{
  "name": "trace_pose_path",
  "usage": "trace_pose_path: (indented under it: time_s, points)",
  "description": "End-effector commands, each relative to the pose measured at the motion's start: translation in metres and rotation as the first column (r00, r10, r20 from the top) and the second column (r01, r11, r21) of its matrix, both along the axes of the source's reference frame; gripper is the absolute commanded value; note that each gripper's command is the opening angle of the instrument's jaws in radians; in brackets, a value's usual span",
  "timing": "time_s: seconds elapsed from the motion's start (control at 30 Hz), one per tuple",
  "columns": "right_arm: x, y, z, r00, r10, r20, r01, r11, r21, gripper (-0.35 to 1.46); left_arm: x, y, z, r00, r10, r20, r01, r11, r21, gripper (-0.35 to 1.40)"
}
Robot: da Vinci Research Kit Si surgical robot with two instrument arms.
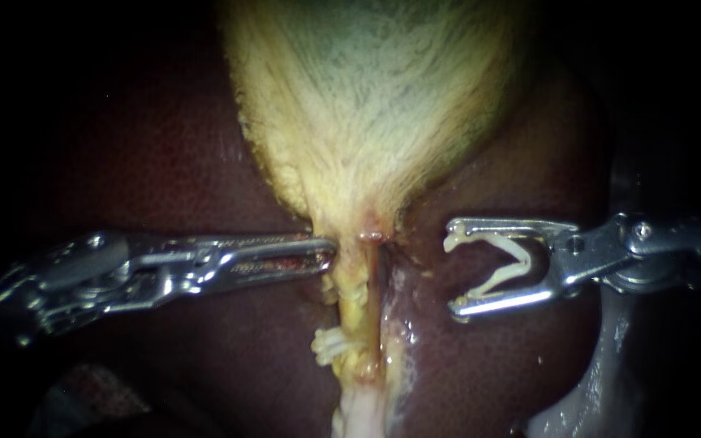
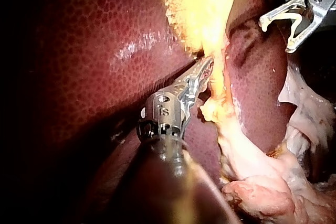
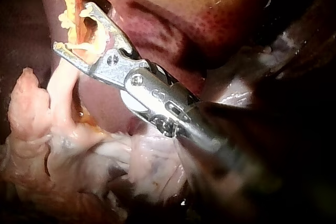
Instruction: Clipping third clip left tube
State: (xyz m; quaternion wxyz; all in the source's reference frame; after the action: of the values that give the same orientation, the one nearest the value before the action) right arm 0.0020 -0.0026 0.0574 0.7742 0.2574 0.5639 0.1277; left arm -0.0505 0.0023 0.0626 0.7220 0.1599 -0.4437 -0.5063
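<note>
The gallbladder (image 1: 367, 97), pale yellow and fibrous, fills the upper centre of the endoscope view and tapers to a narrow neck just below mid-frame, with dark red liver (image 1: 164, 162) on both sides. From the neck a thin yellowish tube (image 1: 353, 296) runs straight down towards the bottom edge. A small fastened clip (image 1: 330, 345), white, sits across the tube's left side low in the frame.

The left instrument (image 1: 326, 251) reaches in level from the left edge, its jaws closed together on the gallbladder right where it narrows into the tube. The left wrist view shows the same grip, the tips of the left instrument (image 2: 207, 69) buried in the yellow tissue.

The right instrument (image 1: 452, 276) enters from the right edge and stands clear of the tube, with bare liver between them. Its jaws are spread wide and carry a V-shaped white clip (image 1: 523, 258) seated between them, one arm lying along each jaw and the open mouth facing the tube.

In the right wrist view the right instrument (image 3: 71, 27) shows the same wide spread, with pale, fatty tissue (image 3: 63, 145) beside and under its shaft.
</note>
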Motion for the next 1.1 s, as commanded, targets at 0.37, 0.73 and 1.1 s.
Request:
trace_pose_path:
  time_s: [0.37, 0.73, 1.1]
  points:
    - [0.0031, -0.0013, 0.0014, 0.9999, -0.010, -0.006, 0.010, 1.000, -0.004, 0.60, 0.0029, 0.0002, -0.0010, 1.0000, 0.001, 0.000, -0.001, 1.000, 0.001, -0.35]
    - [0.0089, -0.0040, 0.0054, 0.9995, -0.029, -0.014, 0.029, 1.000, 0.004, 0.60, 0.0070, -0.0001, -0.0022, 0.9999, -0.009, -0.012, 0.009, 1.000, -0.005, -0.35]
    - [0.0123, -0.0054, 0.0099, 0.9990, -0.043, -0.013, 0.043, 0.999, 0.031, 0.60, 0.0078, -0.0005, -0.0034, 0.9999, -0.010, -0.013, 0.010, 1.000, -0.004, -0.35]
